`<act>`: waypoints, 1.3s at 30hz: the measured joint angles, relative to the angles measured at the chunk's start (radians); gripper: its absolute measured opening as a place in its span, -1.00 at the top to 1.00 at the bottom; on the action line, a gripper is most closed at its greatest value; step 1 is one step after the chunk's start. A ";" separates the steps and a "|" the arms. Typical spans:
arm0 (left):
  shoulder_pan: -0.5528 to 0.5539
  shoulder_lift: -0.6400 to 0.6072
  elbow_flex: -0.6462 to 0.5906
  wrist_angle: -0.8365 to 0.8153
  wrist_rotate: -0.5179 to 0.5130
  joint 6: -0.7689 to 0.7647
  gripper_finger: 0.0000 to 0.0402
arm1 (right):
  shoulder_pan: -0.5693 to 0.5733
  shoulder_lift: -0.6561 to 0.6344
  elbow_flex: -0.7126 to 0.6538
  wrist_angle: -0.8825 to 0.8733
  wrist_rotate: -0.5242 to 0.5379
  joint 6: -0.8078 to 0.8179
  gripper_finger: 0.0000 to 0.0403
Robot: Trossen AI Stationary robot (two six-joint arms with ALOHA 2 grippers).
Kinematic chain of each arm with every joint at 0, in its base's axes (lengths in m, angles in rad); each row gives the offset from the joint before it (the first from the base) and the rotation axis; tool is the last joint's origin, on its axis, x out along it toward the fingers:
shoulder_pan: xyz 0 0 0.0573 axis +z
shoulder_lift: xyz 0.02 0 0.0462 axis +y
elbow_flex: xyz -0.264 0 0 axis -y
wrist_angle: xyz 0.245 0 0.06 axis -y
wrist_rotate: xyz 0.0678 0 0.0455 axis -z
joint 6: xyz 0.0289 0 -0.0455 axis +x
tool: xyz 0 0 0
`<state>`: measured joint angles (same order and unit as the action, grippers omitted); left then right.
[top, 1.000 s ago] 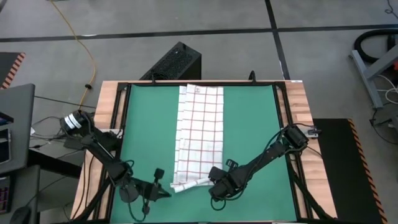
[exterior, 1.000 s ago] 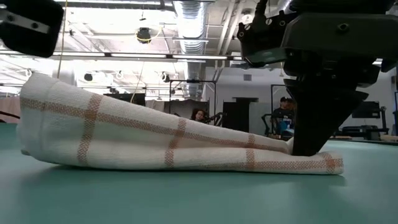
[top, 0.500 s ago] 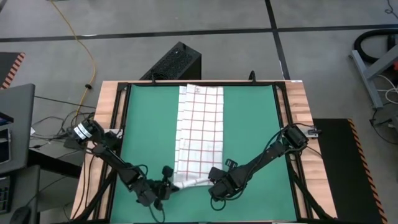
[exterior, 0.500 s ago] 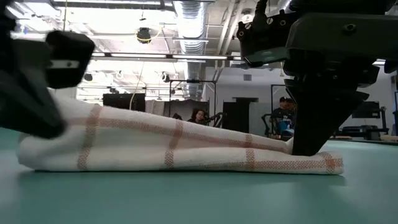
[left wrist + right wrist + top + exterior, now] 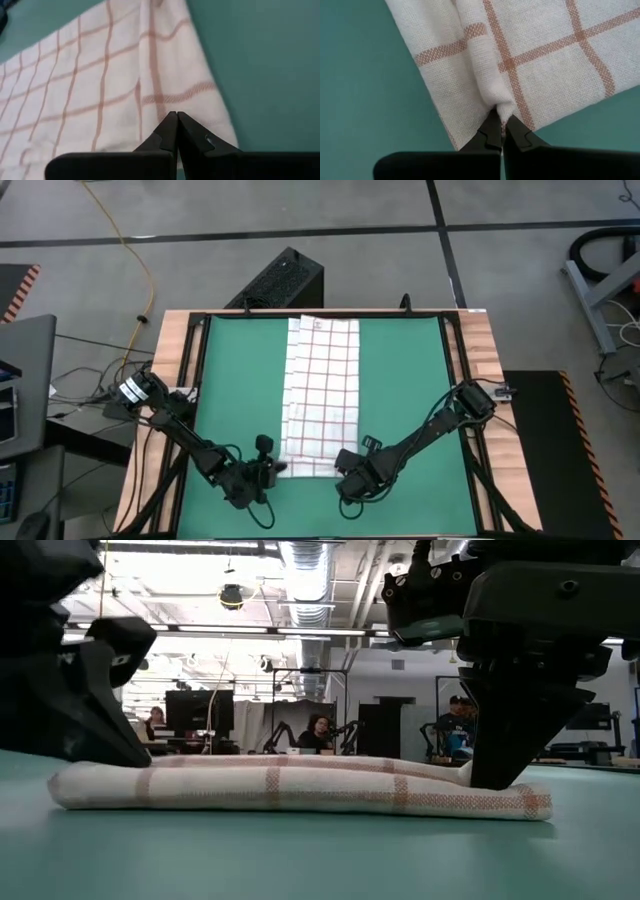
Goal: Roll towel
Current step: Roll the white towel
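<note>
Left gripper sits at the near left corner of the towel. Its fingers are pressed fully together, tips resting on the cloth; the left wrist view does not show whether any fabric is caught between them. The towel lies lengthwise down the middle of the green mat, with its near end turned over into a low fold, flat along the mat in the low view.

Right gripper is at the near right corner, fingers closed on a pinch of the folded edge; the cloth puckers at the tips in the right wrist view.

Risks, as judged:
- If the left holds nothing, only one corner advances and the roll goes skewed or cone-shaped.
- The right's pinch is small and could slip out.
- Uneven travel between arms could drag the whole towel instead of rolling it.
</note>
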<state>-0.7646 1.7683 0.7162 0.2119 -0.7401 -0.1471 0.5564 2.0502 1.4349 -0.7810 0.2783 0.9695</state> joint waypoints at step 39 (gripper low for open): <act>0.032 -0.002 -0.052 0.037 0.054 -0.058 1.00 | 0.246 -0.016 -0.022 0.116 0.557 -0.487 -0.21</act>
<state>-0.7322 1.7664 0.6640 0.2493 -0.6858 -0.2050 0.8022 2.0338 1.4133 -0.6652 0.8352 0.4825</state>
